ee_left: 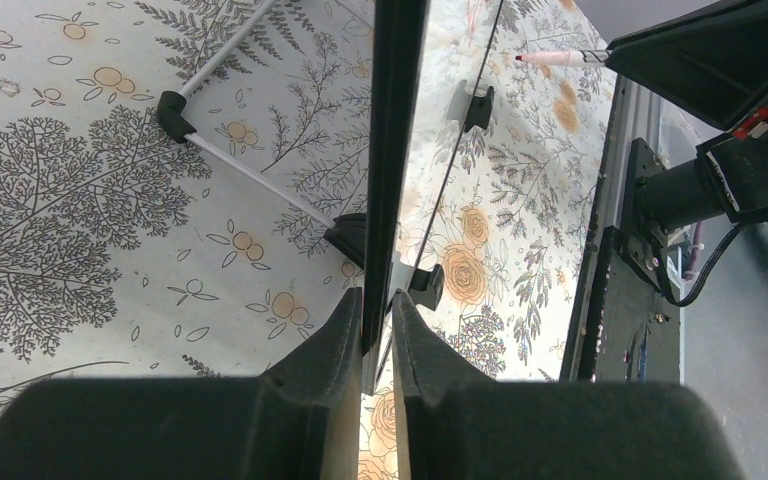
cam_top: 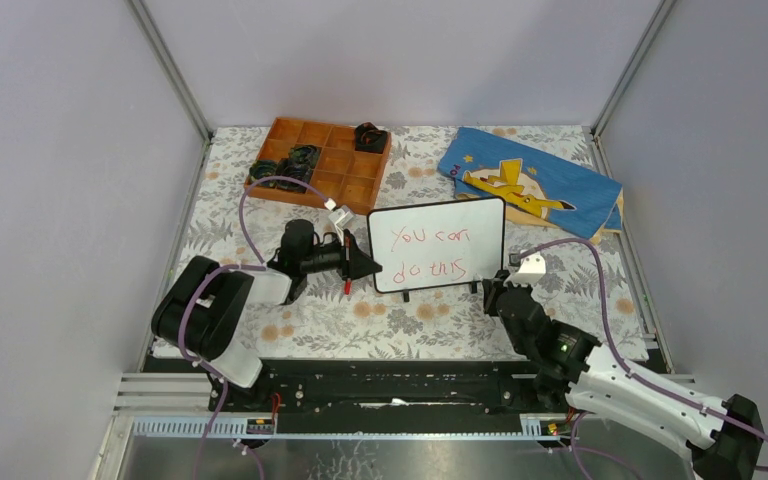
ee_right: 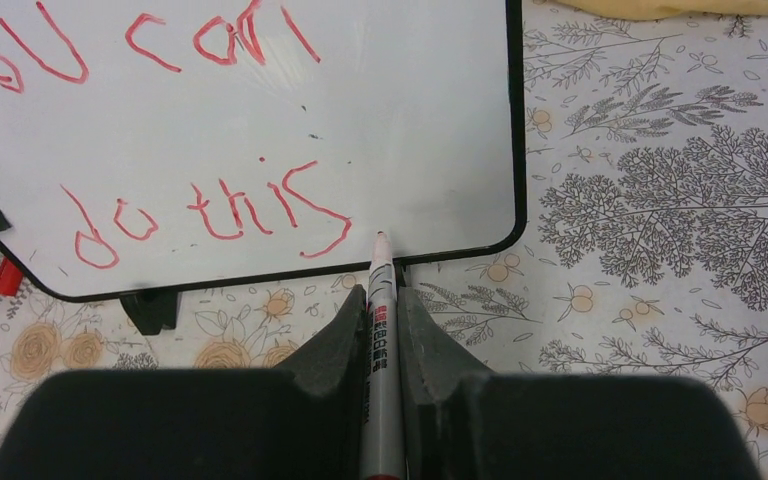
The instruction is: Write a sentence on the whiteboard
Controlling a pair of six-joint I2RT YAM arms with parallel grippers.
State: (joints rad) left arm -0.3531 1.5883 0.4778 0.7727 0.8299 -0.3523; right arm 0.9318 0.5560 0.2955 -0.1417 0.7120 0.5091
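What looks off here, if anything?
Nothing spilled or broken. The board sits skewed to the table, with the left gripper clamped on its side edge. In the writing, "can" is sloppy and reads more like "cori". The cloth at back right lies rumpled.

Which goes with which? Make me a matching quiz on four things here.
Things:
1 whiteboard
2 marker
3 tray
4 cloth

Places or states:
A blue, far right
B held in the right pincer
C orange, far left
D edge clamped by the left pincer

Pairs: 1-D, 2-B, 3-C, 4-A.
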